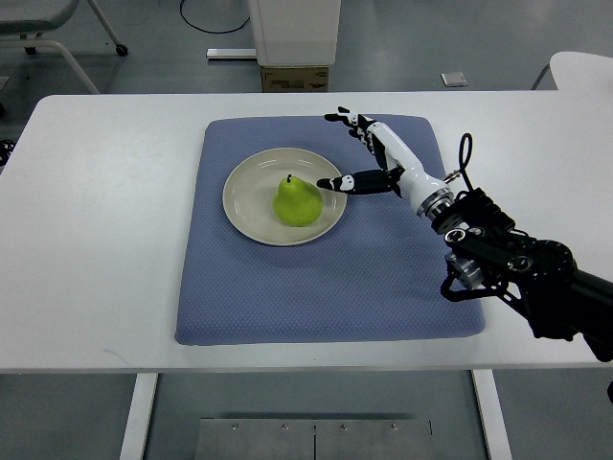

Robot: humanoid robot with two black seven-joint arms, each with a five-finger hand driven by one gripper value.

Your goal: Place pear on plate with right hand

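Observation:
A green pear (pixel 298 201) stands upright on a cream plate (pixel 251 196) toward the far left corner of a blue mat. My right hand (pixel 359 153) is just right of the plate, its arm coming in from the right edge. Its fingers are spread and hold nothing. The thumb tip (pixel 330 183) lies over the plate's right rim, close to the pear but apart from it. The other fingers point toward the far edge of the mat. My left arm is not in view.
The blue mat (pixel 326 278) lies on a white table (pixel 96 240). A chair base (pixel 57 38) and a white pedestal with a box (pixel 294 57) stand on the floor beyond the table's far edge.

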